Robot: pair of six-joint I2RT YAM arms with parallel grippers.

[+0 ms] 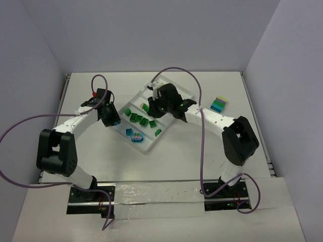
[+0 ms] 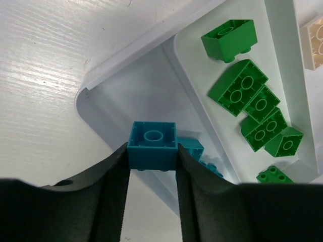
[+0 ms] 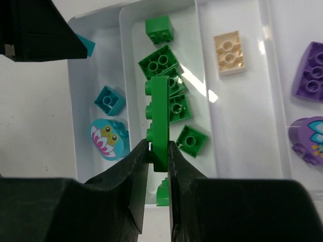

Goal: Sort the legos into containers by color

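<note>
Teal brick sits pinched between left fingers; green plate between right fingers.

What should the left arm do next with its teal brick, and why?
Probably open the left gripper: its teal brick seems to hang over the end compartment, where other teal bricks already lie, next to the compartment of green ones.

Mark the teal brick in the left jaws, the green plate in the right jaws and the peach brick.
teal brick (image 2: 151, 145), left wrist view, middle of its visible body.
green plate (image 3: 161, 121), right wrist view, middle of its thin edge.
peach brick (image 3: 229, 53), right wrist view, between its two round sockets.
</note>
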